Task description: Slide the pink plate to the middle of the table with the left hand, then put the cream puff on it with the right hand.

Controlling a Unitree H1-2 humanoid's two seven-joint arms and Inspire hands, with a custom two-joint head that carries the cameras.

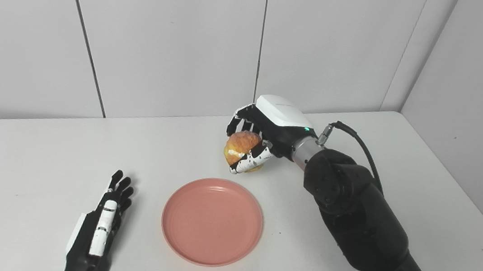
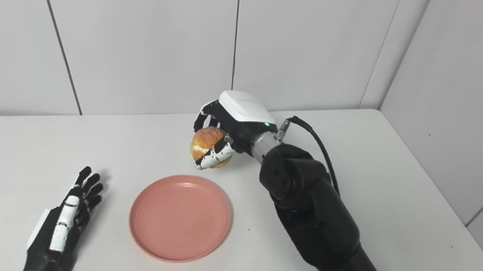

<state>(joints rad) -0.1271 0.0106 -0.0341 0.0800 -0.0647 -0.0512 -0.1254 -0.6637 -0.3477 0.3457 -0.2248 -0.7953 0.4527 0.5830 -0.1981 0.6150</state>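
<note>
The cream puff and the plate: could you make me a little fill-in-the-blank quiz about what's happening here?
1. The cream puff is held by the ____ hand.
2. The plate has ____ on it.
3. The left hand lies on the table, to the ____ of the plate, apart from it.
4. The plate's colour is ____.

Missing words: right; nothing; left; pink.

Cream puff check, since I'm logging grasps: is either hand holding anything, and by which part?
The right hand holds the cream puff, fingers over its top and thumb across its front. The left hand holds nothing.
</note>
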